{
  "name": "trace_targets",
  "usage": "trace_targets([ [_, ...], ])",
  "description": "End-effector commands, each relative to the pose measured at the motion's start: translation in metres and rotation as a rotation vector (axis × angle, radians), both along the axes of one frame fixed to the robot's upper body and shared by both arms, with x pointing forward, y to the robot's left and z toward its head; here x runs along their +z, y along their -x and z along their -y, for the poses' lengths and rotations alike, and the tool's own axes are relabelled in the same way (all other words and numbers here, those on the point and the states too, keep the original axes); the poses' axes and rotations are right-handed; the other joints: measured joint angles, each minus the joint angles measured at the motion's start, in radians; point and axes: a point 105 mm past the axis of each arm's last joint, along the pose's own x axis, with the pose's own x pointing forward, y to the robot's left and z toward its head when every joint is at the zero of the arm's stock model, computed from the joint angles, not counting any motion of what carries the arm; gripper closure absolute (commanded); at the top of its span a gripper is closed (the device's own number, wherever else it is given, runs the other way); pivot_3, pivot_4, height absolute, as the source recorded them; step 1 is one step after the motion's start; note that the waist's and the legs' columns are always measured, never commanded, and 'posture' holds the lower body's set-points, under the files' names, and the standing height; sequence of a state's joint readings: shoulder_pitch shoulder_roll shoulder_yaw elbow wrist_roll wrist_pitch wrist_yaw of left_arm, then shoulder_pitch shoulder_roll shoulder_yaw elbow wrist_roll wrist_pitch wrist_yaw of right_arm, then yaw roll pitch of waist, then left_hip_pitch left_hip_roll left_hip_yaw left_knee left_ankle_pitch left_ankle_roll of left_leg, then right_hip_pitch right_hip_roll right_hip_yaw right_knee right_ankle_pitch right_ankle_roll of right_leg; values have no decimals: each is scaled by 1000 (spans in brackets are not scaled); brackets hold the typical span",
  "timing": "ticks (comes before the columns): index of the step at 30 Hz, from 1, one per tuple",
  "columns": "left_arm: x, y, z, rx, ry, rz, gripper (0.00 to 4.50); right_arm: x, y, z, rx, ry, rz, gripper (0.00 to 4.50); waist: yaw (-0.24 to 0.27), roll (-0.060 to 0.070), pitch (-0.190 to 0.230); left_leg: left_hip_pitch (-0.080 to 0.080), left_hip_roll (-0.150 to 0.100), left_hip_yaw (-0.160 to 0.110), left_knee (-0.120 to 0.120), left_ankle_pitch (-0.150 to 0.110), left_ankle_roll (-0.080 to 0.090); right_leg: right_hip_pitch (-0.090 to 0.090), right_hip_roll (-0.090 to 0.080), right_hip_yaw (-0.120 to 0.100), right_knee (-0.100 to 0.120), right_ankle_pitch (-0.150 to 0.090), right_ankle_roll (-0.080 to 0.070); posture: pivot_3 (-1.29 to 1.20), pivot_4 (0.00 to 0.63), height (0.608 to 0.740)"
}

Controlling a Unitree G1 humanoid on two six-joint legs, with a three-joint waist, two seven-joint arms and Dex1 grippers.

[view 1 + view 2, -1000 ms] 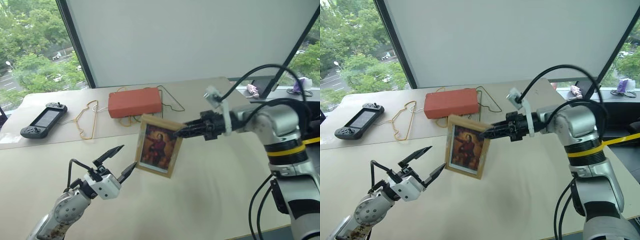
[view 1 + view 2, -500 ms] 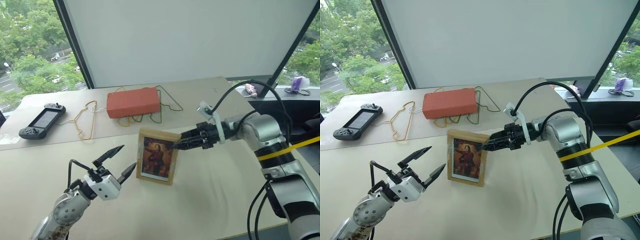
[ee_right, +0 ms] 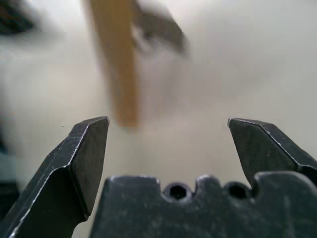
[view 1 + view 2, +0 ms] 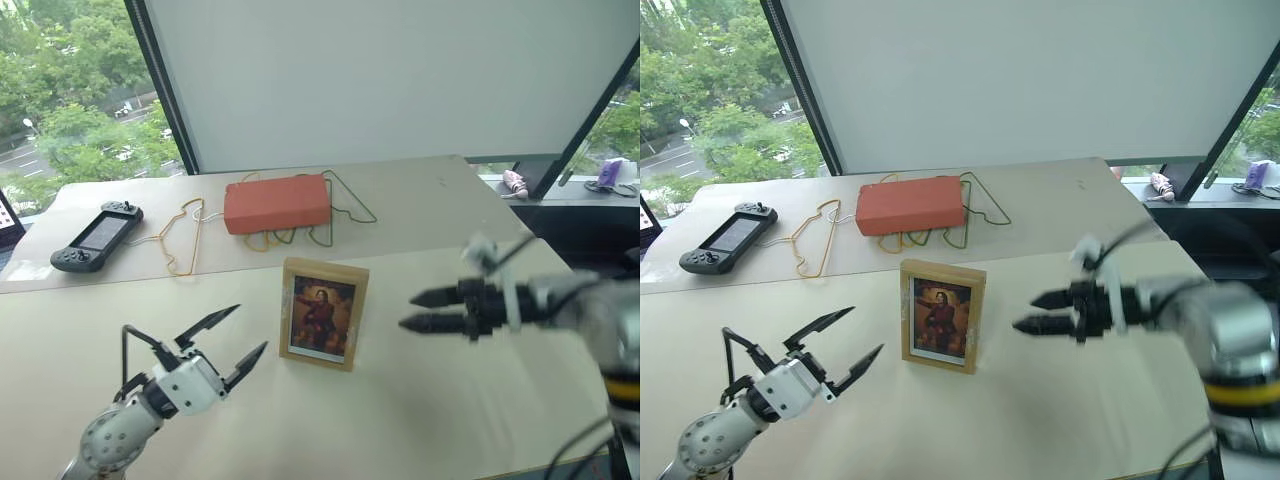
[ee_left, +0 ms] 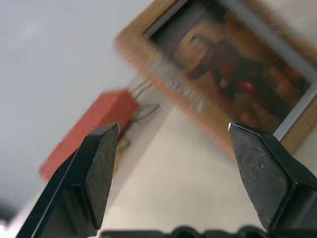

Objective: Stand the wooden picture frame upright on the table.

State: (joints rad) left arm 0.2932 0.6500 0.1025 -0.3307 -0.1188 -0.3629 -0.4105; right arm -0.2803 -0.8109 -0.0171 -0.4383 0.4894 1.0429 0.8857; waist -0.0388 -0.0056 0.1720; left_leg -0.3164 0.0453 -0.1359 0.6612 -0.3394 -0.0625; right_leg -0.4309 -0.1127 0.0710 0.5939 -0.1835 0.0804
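Observation:
The wooden picture frame (image 4: 323, 313) stands upright on the beige table (image 4: 400, 420), its red-clad portrait facing me; nothing touches it. The left wrist view has the wooden picture frame (image 5: 225, 74) up close, and in the right wrist view the wooden picture frame (image 3: 116, 64) appears edge-on as a blurred wooden strip. To the right of the frame, my right gripper (image 4: 408, 310) hangs open and apart from it, fingertips pointing at it. My left gripper (image 4: 242, 336) is open too, low at the frame's left with a clear gap between.
An orange-red box (image 4: 277, 203) lies behind the frame on thin wire hangers (image 4: 184, 236). A black handheld game console (image 4: 96, 236) rests at the far left. The table's far edge meets a window with a white blind.
My right gripper let go of the frame's top right corner, opened, and pulled back to the right and down. The frame went from tilted in the air to standing on the table.

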Motion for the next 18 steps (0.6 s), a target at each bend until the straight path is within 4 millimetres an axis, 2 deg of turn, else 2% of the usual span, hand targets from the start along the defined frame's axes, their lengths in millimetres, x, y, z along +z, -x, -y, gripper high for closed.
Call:
trace_targets([
  [1, 4, -9, -23, 272, 275, -109, 708, 1, -2, -4, -266, 8, 319, 34, -1, -1, -1, 0, 0, 0, 0, 0, -1, 0, 0, 0, 0, 0, 0, 0, 150, 740],
  [3, -4, -16, -34, 410, 423, -183, 708, 7, -5, 2, -460, -44, 450, 34, -3, -3, -1, 3, 0, 0, 1, 2, -3, 2, 0, 1, 1, 0, 0, 0, 150, 740],
  [4, -8, -21, -36, 459, 461, -204, 708, 14, -8, 9, -581, -106, 506, 34, -3, -4, -2, 4, 1, -1, -1, 3, -6, 4, 1, 0, 0, 0, 0, 0, 150, 740],
  [7, -11, -38, -38, 554, 530, -208, 708, 21, -10, 20, -790, -189, 618, 34, -4, -4, -1, 7, 1, -1, 0, 5, -10, 7, 1, 1, 1, -2, 4, 0, 150, 740],
  [12, -20, -60, -33, 603, 634, -251, 708, 9, -21, 18, -871, -202, 651, 34, -5, -6, -4, 9, 0, -2, -1, 7, -14, 9, 1, 1, 0, 1, -2, 0, 150, 740],
  [15, -16, -64, -30, 580, 602, -222, 708, 3, -26, 18, -844, -138, 676, 34, -11, -6, -4, 9, 0, -1, -2, 7, -13, 8, 1, 2, 0, 1, -3, 0, 150, 740],
  [18, -15, -66, -30, 572, 601, -222, 708, -1, -28, 21, -878, -164, 654, 34, -8, -6, -3, 9, 0, -1, -3, 7, -13, 7, 1, 1, 0, 0, -4, 0, 150, 740],
])
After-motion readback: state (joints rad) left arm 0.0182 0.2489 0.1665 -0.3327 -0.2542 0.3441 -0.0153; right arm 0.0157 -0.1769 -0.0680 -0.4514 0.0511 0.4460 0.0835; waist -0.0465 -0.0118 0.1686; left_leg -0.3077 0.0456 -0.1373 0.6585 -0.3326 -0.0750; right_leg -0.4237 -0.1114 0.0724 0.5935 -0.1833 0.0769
